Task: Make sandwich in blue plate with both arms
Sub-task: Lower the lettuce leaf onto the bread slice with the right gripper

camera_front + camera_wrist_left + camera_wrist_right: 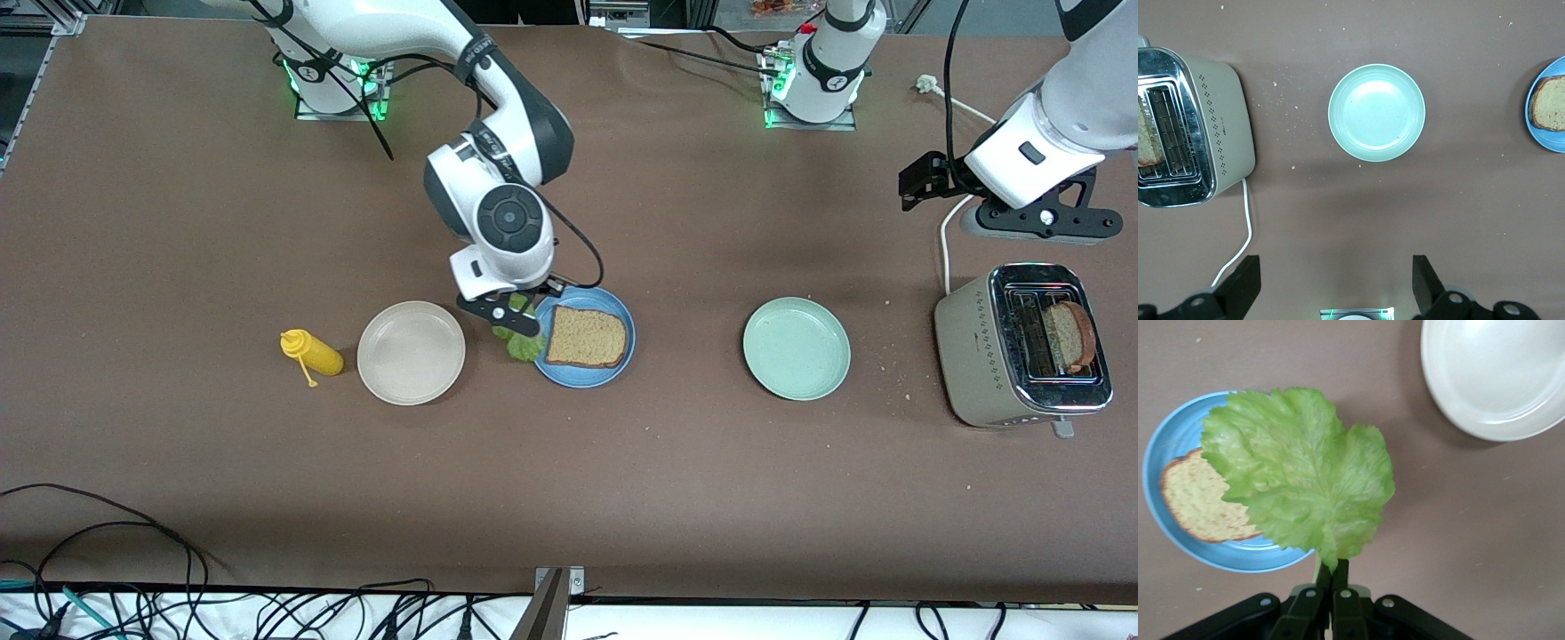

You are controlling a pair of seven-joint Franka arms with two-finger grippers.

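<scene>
With our right gripper (1331, 583) pinched on the ruffled green lettuce leaf (1301, 477) over the round blue plastic plate's (622, 369) rim, we judged it next needed centring above the brown-crusted bread slice (585, 338), while our left gripper (1337, 283) waited wide open near the toaster (973, 356).

yellow bottle (311, 354), beige plate (411, 353), green plate (797, 348), toaster (1022, 347).
</scene>
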